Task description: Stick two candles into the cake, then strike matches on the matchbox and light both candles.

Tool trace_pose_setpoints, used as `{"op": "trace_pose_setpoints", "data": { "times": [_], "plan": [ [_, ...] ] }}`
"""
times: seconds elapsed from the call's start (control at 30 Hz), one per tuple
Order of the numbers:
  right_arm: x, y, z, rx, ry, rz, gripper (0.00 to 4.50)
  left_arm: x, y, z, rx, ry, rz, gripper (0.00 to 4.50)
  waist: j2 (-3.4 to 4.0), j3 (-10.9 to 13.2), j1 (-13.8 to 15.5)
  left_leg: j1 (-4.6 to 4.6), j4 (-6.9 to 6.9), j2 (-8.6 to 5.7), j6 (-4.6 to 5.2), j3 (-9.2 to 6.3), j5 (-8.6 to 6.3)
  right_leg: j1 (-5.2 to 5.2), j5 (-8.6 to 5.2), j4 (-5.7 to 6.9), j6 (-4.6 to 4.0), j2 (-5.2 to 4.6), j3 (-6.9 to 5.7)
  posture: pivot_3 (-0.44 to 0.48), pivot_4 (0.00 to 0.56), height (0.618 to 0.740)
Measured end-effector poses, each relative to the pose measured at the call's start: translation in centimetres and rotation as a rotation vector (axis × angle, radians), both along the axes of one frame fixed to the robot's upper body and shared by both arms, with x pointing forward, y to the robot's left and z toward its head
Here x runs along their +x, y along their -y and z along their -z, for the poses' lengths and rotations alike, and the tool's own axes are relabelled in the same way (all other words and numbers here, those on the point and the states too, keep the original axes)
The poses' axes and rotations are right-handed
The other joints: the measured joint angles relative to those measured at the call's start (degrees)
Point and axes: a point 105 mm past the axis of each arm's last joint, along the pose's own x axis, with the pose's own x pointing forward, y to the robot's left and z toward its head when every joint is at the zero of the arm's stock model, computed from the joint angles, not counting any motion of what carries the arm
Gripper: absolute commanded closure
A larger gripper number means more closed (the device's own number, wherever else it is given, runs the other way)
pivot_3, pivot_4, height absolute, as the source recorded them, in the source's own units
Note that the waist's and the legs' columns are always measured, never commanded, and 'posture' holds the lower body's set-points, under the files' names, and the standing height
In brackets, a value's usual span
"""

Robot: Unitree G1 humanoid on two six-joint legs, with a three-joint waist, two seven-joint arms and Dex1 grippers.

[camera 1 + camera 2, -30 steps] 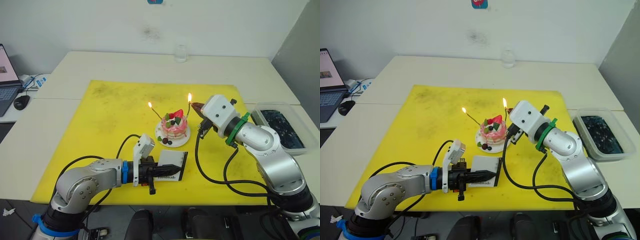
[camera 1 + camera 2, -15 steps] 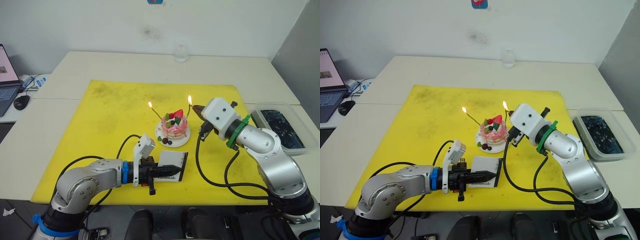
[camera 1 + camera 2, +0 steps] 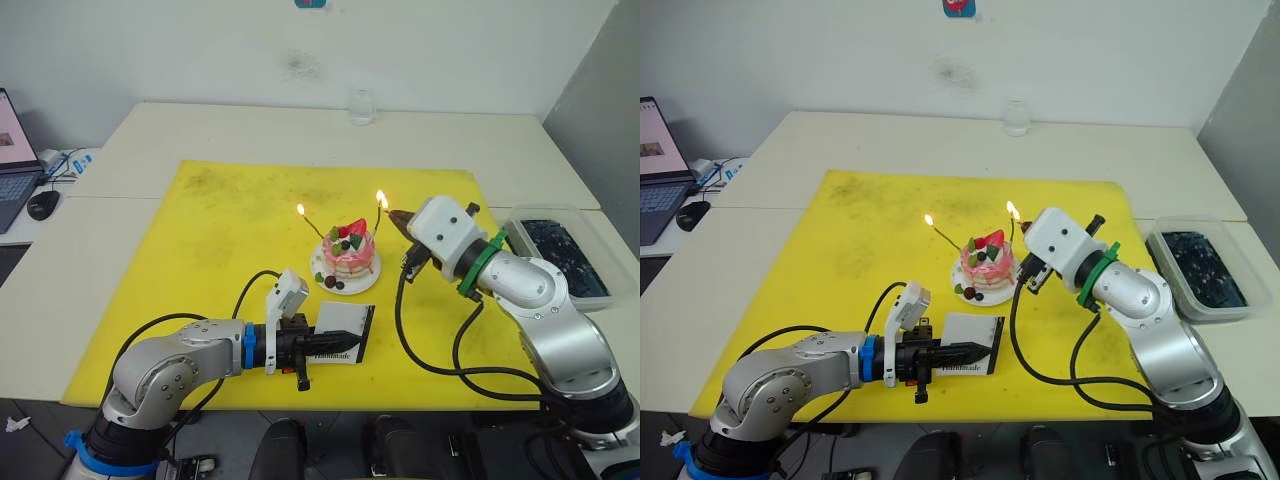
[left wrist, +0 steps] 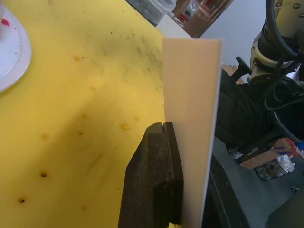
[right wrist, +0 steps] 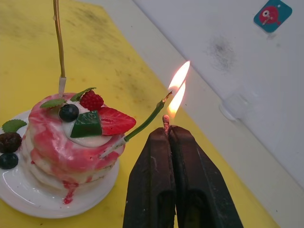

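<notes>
On the yellow mat (image 3: 220,230) covering the bench (image 3: 200,130), the cake (image 3: 348,255) sits on its white plate (image 3: 330,283) with both candles burning: one (image 3: 310,224) leaning toward the robot's left, the other (image 5: 147,119) just beside the right claw (image 5: 167,129). That claw is pressed together on a lit match (image 5: 166,121), its flame touching the candle's. The left claw (image 4: 164,142) pinches the matchbox (image 4: 192,118) upright by its edge. The match looks light, brittle and short-lived, best held at its unburnt end; the wire-thin candles would bend easily.
</notes>
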Motion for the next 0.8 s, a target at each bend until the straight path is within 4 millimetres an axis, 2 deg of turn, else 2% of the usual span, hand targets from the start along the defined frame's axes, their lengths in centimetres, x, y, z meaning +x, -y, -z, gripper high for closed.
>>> {"op": "trace_pose_setpoints", "data": {
  "times": [0.13,0.23,0.27,0.37,0.43,0.47,0.53,0.67,0.73,0.8],
  "plan": [
    [-0.2,0.1,0.2,-0.003,-0.006,0.001,4.47,-0.1,0.1,0.1,0.001,-0.005,0.006,4.50,0.00,0.00,0.00,0.00,0.01,0.00,0.00,0.00,0.00,0.00,0.00,0.00,0.00,0.00,0.00,0.000,0.150,0.740],
    [-0.3,1.1,0.9,-0.016,-0.030,0.030,4.47,-0.2,0.1,0.2,0.002,-0.009,0.004,4.50,0.00,0.00,0.04,-0.01,0.01,-0.01,0.00,0.01,0.00,0.01,0.00,0.00,0.00,0.00,0.01,0.000,0.150,0.740],
    [-0.4,2.0,1.0,-0.010,-0.042,0.059,4.47,-0.2,0.1,0.2,0.001,-0.008,0.005,4.50,0.00,0.00,0.16,-0.02,0.01,-0.02,0.00,-0.01,0.00,0.01,0.00,-0.02,0.00,0.00,-0.02,0.000,0.150,0.740],
    [-0.6,6.8,2.0,0.057,-0.115,0.243,4.47,-0.3,0.0,0.5,0.003,-0.019,-0.001,4.50,-0.01,-0.01,0.65,-0.02,0.01,-0.04,0.00,0.02,0.00,0.04,-0.01,-0.04,0.01,-0.02,0.00,0.000,0.150,0.740],
    [-0.8,10.1,2.3,0.163,-0.153,0.385,4.47,-0.3,-0.1,0.5,0.002,-0.021,-0.002,4.50,-0.01,-0.01,0.72,0.02,0.04,-0.01,0.00,0.02,0.00,0.04,0.01,0.00,0.01,-0.03,0.01,0.000,0.150,0.740],
    [-0.9,11.0,2.3,0.190,-0.156,0.423,4.47,-0.3,0.0,0.5,0.002,-0.021,-0.001,4.50,0.00,-0.01,0.66,0.05,0.03,-0.01,0.00,0.04,0.00,0.04,0.01,0.02,0.02,-0.03,0.03,0.000,0.150,0.740],
    [-1.6,14.0,2.5,0.267,-0.146,0.551,4.47,-0.3,0.0,0.5,0.000,-0.021,-0.001,4.50,0.01,-0.02,0.64,0.13,0.02,0.00,0.00,-0.01,0.00,0.10,0.02,0.04,0.00,-0.02,-0.01,0.000,0.150,0.740],
    [-2.2,18.1,2.8,0.352,-0.114,0.737,4.47,-0.3,0.1,0.5,-0.005,-0.022,-0.001,4.50,0.06,-0.03,0.29,0.17,0.02,-0.01,0.00,0.05,0.00,0.10,0.03,0.05,-0.01,-0.01,0.05,0.000,0.150,0.740],
    [-2.2,20.8,3.7,0.379,-0.112,0.849,4.47,-0.4,0.3,0.5,-0.015,-0.024,0.002,4.50,0.06,-0.03,0.17,0.16,0.03,-0.06,0.00,0.08,0.00,0.11,0.03,0.05,-0.01,-0.01,0.08,0.000,0.150,0.740],
    [-2.0,22.2,4.4,0.390,-0.114,0.904,4.47,-0.3,0.4,0.5,-0.016,-0.023,0.002,4.50,0.06,-0.04,0.06,0.16,0.03,-0.08,0.01,0.11,0.00,0.11,0.03,0.04,0.00,0.02,0.11,0.000,0.150,0.740]
  ]
}}
